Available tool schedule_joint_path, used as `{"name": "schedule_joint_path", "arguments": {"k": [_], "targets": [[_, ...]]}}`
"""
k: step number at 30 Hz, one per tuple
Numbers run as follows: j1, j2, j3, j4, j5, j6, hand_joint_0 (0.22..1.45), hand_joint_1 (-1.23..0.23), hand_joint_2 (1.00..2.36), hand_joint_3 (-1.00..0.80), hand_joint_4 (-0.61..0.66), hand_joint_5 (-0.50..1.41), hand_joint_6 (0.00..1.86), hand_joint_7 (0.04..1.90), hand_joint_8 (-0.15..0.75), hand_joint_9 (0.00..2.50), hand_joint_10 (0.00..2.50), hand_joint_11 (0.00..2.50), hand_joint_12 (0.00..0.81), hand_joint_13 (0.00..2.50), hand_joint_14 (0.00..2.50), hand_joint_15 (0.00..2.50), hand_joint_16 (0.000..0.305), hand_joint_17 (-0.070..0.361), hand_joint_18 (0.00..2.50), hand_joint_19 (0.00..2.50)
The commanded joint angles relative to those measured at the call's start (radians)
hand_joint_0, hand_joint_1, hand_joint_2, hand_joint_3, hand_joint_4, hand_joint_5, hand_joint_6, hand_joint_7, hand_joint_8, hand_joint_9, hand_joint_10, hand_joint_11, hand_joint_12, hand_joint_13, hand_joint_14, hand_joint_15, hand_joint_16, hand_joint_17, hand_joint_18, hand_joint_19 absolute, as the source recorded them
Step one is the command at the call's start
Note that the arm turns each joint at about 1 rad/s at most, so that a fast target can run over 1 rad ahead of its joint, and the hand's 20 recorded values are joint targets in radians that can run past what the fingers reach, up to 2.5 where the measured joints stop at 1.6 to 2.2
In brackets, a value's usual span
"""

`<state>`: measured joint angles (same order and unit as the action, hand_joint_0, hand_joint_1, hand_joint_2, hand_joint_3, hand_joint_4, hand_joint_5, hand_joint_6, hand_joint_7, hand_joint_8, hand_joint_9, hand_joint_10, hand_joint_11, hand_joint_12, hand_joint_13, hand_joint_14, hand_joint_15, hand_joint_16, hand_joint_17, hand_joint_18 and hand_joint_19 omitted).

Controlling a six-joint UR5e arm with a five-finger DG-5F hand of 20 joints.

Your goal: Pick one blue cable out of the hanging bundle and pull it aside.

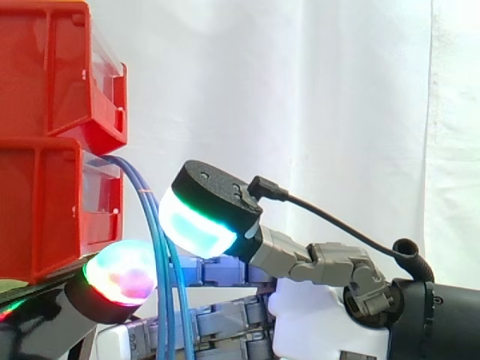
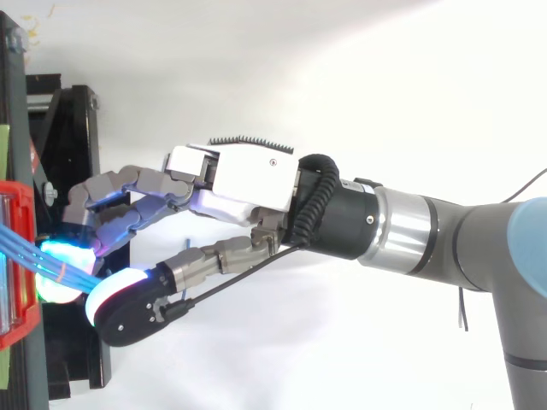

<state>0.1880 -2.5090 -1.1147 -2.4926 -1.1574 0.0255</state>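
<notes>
Hand [image 2: 248, 175] at the hanging bundle of blue cables [image 1: 162, 251], just below the red bins [image 1: 45, 210] on the black stand [image 2: 68, 154]. Cables out from between the two bins, then straight down, close against the hand. Several strands together, none clearly apart from the rest. Closed on a cable or merely around the bundle: cannot tell, contact hidden in both views. Judged not done yet, no strand drawn aside.

Risks from here:
- Could take the whole bundle instead of one cable, with strands side by side and touching, then drag all of it.
- Could lose a thin strand under a light hold once pulling starts.
- Could snag on the lower bin's edge or bump the bin, with the hand very near it.

Side view: gives the vertical run of the cables, their exit point between the bins, and the hand's height against them. Top view: gives the arm [image 2: 479, 248] in from the right and the reach of the hand toward the stand. Cables there just short blue streaks by the bin, strand separation unreadable.
</notes>
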Motion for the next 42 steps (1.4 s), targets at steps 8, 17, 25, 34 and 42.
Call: {"name": "schedule_joint_path", "arguments": {"k": [8,17,25,34,42], "targets": [[0.001,0.021,0.001,-0.065,-0.001,0.002,0.56,-0.68,1.01,-0.32,0.1,-0.15,0.81,0.87,0.277,0.81,0.02,0.46,0.354,0.55,0.01,0.27,0.047,0.106,0.5,0.4],[-0.002,0.047,-0.001,-0.147,-0.005,0.008,0.57,-0.75,1.02,-0.24,0.09,-0.17,0.86,0.86,0.274,0.8,0.02,0.47,0.351,0.55,0.01,0.27,0.047,0.105,0.51,0.4],[-0.006,0.076,-0.001,-0.215,-0.01,0.005,0.6,-0.81,1.01,-0.31,0.06,-0.18,0.87,0.83,0.268,0.79,0.02,0.47,0.346,0.56,0.01,0.28,0.046,0.103,0.53,0.41],[-0.006,0.101,-0.001,-0.276,-0.011,0.007,0.67,-0.86,1.0,-0.47,0.05,-0.18,0.88,0.78,0.257,0.79,0.02,0.48,0.343,0.58,0.01,0.27,0.045,0.101,0.57,0.41],[-0.009,0.113,-0.001,-0.295,-0.01,0.004,0.53,-0.81,1.0,-0.5,0.1,-0.18,0.88,0.8,0.281,0.82,0.02,0.49,0.361,0.59,0.01,0.29,0.048,0.107,0.58,0.44]]}}
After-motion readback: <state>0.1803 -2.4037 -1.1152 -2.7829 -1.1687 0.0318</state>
